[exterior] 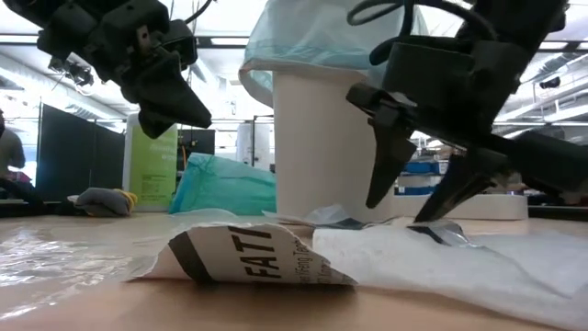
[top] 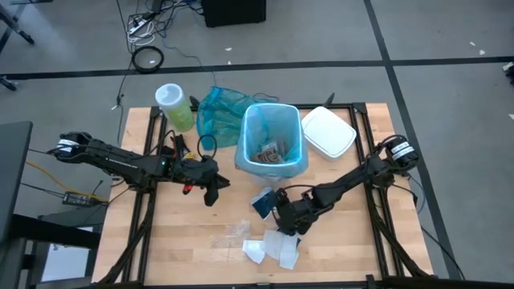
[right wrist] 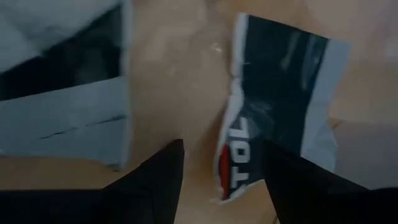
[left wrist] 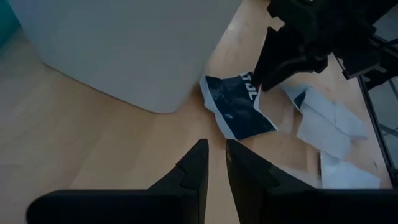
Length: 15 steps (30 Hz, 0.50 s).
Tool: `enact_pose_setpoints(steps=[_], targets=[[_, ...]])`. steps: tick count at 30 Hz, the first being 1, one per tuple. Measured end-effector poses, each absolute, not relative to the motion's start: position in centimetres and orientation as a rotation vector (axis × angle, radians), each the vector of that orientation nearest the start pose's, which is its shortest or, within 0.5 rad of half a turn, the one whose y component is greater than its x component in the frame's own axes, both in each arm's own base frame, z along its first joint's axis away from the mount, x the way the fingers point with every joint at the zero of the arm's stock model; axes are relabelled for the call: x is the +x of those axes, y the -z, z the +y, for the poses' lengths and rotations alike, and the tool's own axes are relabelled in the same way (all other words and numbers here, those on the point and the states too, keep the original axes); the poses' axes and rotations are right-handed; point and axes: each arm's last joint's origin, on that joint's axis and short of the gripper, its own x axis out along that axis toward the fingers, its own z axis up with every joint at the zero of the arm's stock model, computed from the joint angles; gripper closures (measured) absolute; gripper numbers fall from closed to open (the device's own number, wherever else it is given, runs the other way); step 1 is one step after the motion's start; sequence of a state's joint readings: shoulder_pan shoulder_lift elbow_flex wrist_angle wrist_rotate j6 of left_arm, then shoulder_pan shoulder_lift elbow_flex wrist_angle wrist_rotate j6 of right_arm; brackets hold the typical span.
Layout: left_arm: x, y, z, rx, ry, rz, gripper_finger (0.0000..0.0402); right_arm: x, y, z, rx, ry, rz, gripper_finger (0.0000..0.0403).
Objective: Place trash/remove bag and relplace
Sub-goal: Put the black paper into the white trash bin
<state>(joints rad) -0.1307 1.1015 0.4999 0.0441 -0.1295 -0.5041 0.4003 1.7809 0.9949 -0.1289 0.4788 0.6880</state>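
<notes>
Lay flat on desk (top: 161,241) before bin (top: 273,164): dark packet (right wrist: 273,106), right hand (right wrist: 221,168) spread over its edge. Hovered beside bin: left hand (left wrist: 214,165), nearly together, empty. Lined bin: blue bag (top: 271,120).

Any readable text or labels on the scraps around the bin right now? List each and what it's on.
"FATT": on the white scrap with the dark stripe, front of the low view; smaller print beside it is too blurred to read.
"TOL": on the dark packet under the right gripper; the rest is cut off.
Green-labelled container: no legible print.
</notes>
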Motion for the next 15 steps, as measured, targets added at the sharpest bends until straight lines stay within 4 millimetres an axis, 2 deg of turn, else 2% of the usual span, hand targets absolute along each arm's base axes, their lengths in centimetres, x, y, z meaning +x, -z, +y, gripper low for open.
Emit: enact_pose_setpoints(steps=[7,15], targets=[[21.74,-19.94,-2.47,-0.418,-0.14,0.531,0.0335,32.83,-15.74,11.69,0.272,0.36,0.745,0.0202],[21.74,-19.93,-2.42,-0.412,-0.155,0.528,0.0335,32.63,-15.54,11.81,0.303,0.294,0.813,0.0202]])
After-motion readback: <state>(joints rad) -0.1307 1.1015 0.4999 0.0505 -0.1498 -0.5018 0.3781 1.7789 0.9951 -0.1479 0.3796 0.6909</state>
